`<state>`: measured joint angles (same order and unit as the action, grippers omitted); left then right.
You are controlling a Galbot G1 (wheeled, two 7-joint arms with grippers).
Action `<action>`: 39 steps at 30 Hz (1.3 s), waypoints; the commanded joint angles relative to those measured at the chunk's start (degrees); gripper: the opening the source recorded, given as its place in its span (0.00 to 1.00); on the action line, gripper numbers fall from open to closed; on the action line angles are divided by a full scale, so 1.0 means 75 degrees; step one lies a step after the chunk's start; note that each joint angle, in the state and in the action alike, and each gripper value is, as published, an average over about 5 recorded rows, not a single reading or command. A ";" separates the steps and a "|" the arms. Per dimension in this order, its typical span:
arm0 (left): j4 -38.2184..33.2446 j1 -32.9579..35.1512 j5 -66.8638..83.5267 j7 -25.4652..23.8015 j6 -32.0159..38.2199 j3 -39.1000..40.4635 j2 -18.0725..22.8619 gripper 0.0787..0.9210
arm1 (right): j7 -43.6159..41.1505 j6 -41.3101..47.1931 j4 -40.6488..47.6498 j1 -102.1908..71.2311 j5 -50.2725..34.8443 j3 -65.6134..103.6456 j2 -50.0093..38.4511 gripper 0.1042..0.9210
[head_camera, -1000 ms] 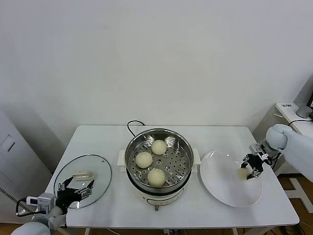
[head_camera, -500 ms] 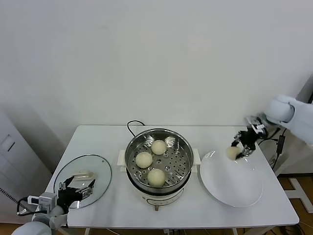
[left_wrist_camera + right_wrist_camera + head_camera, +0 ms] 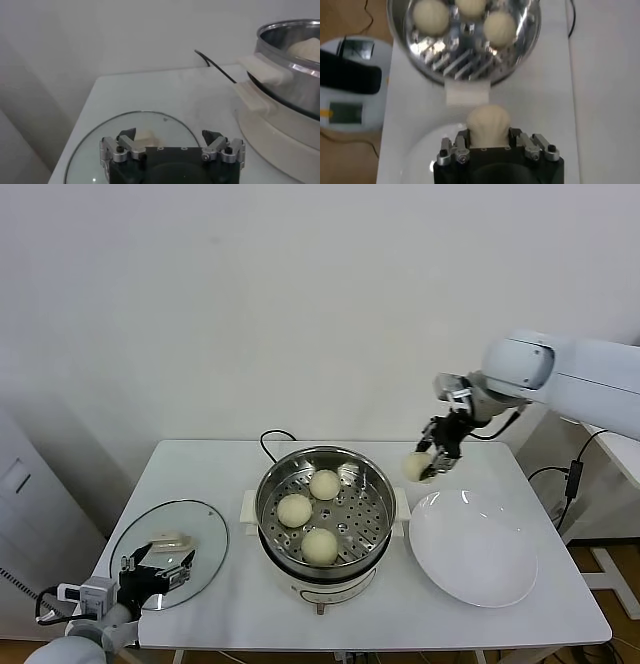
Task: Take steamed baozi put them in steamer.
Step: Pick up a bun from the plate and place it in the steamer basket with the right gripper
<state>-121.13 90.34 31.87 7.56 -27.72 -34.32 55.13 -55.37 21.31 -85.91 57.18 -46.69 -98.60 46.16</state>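
Observation:
The steel steamer [image 3: 375, 484] stands mid-table on its white base, with three cream baozi on its perforated tray: one at the back [image 3: 324, 484], one on the left [image 3: 294, 509], one at the front [image 3: 319, 545]. My right gripper [image 3: 428, 462] hangs in the air just right of the steamer's rim, shut on a fourth baozi [image 3: 416, 467]. In the right wrist view that baozi [image 3: 488, 123] sits squeezed between the fingers, the steamer [image 3: 520, 60] beyond it. My left gripper [image 3: 152, 567] rests open over the glass lid [image 3: 205, 529] at the front left.
A white plate [image 3: 480, 569] lies bare on the right of the table, below the raised right arm. The steamer's black cord [image 3: 270, 442] runs off the back. The lid's cream handle [image 3: 170, 538] lies just ahead of the left gripper.
The right gripper has lifted the baozi off the plate and carried it up and leftward, from the plate's right side to beside the steamer's rim. The left arm has stayed put.

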 commanded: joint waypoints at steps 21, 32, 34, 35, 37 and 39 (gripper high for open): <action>0.0042 0.0076 -0.0010 -0.0001 0.0021 -0.0136 0.0106 0.88 | 0.2770 0.1675 -0.0450 -0.1656 -0.1532 0.0275 0.1621 0.46; 0.0073 0.0090 -0.0010 -0.0004 0.0027 -0.0170 0.0132 0.88 | 0.2892 0.1730 -0.0285 -0.2228 -0.1281 0.0417 0.1698 0.47; 0.0079 0.0096 -0.0010 -0.0003 0.0028 -0.0177 0.0134 0.88 | 0.2917 0.1737 -0.0275 -0.2287 -0.1266 0.0451 0.1685 0.50; 0.0080 0.0099 -0.0010 -0.0003 0.0028 -0.0180 0.0136 0.88 | 0.2923 0.1741 -0.0270 -0.2305 -0.1262 0.0470 0.1680 0.52; 0.0082 0.0103 -0.0010 -0.0002 0.0028 -0.0185 0.0137 0.88 | 0.2908 0.1743 -0.0254 -0.2315 -0.1254 0.0516 0.1665 0.58; 0.0080 0.0106 -0.0011 -0.0001 0.0027 -0.0184 0.0140 0.88 | 0.2881 0.1740 -0.0239 -0.2287 -0.1259 0.0582 0.1637 0.63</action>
<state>-120.53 91.10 31.80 7.55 -27.51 -35.68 56.11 -34.68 33.96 -87.82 42.14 -56.27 -95.12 58.10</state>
